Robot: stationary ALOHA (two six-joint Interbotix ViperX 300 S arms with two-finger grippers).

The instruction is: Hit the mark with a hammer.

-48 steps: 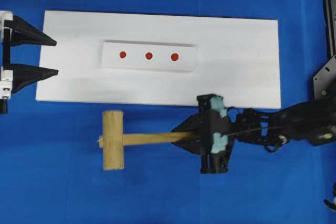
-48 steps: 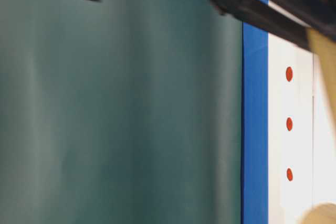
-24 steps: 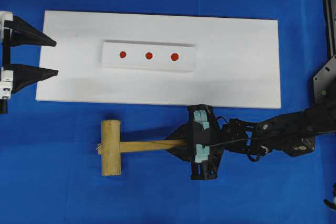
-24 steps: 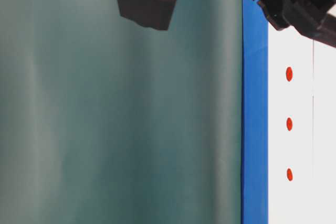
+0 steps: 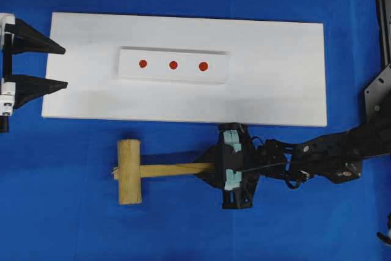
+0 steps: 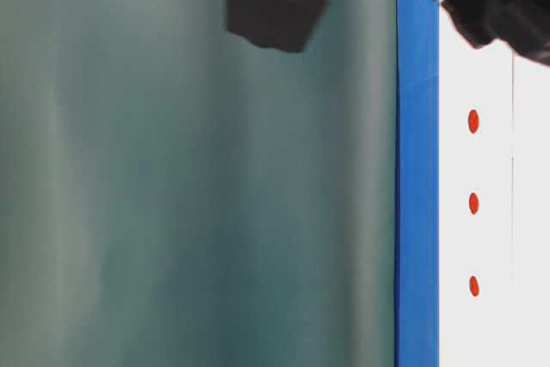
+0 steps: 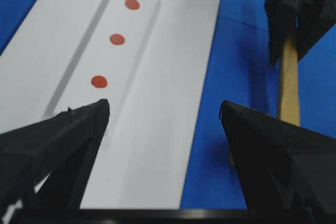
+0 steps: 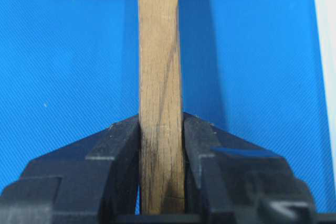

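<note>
Wooden mallet (image 5: 137,171): handle end clamped in right pincer (image 5: 211,170), head low over blue tabletop (image 5: 73,212) beside white board (image 5: 275,71); swing at middle red dot (image 5: 173,65) done, mallet being put back down; left pincer (image 5: 61,65) spread, empty.

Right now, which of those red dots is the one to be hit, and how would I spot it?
Find the big white board on the blue cloth; a raised white strip lies on it. The mark is the middle of three red dots in a row there, with one neighbour on each side.
</note>
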